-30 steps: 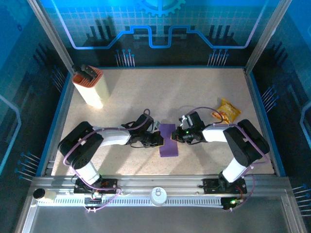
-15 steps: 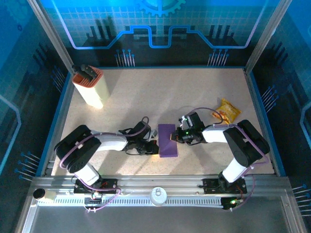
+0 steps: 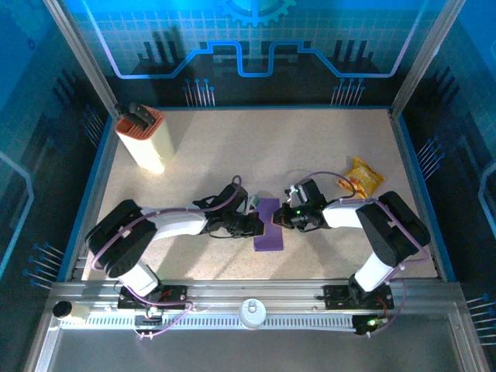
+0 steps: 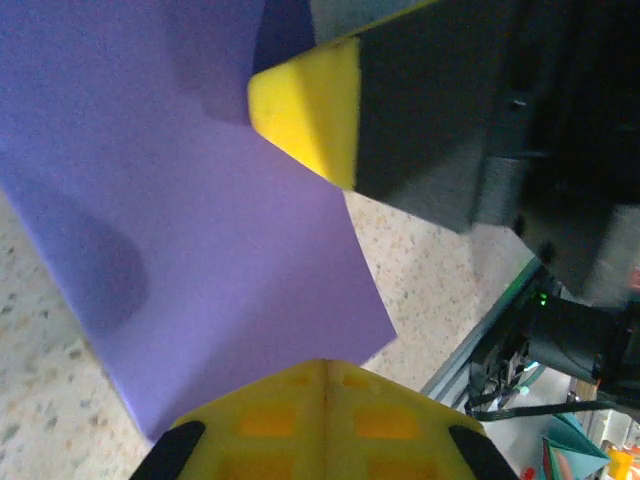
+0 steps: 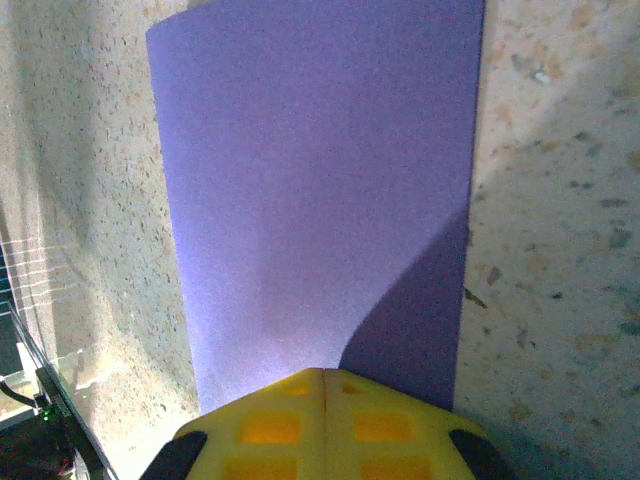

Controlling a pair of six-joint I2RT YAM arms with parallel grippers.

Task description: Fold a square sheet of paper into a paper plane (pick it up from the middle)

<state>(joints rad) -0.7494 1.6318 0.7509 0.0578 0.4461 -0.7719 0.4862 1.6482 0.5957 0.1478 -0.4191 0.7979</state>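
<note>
The square sheet of paper (image 3: 269, 233) is purple and lies on the speckled table as a narrow folded rectangle, midway between my two arms. My left gripper (image 3: 257, 224) is shut, its yellow tips pressed together at the sheet's left edge. In the left wrist view those tips (image 4: 325, 366) rest over the purple paper (image 4: 200, 200), facing a yellow fingertip (image 4: 310, 110) of the right gripper. My right gripper (image 3: 280, 219) is shut too, at the sheet's right edge. In the right wrist view its closed tips (image 5: 325, 372) sit on the near end of the paper (image 5: 320, 180).
A tall cream-and-orange box (image 3: 144, 140) stands at the back left. A yellow-orange snack packet (image 3: 364, 176) lies at the right, behind the right arm. A blue rim (image 3: 409, 167) bounds the table, and a metal rail (image 3: 248, 298) runs along its near edge.
My left gripper dipped toward the near side of the paper, then came back up and right to the sheet's left edge. The right gripper has stayed in place.
</note>
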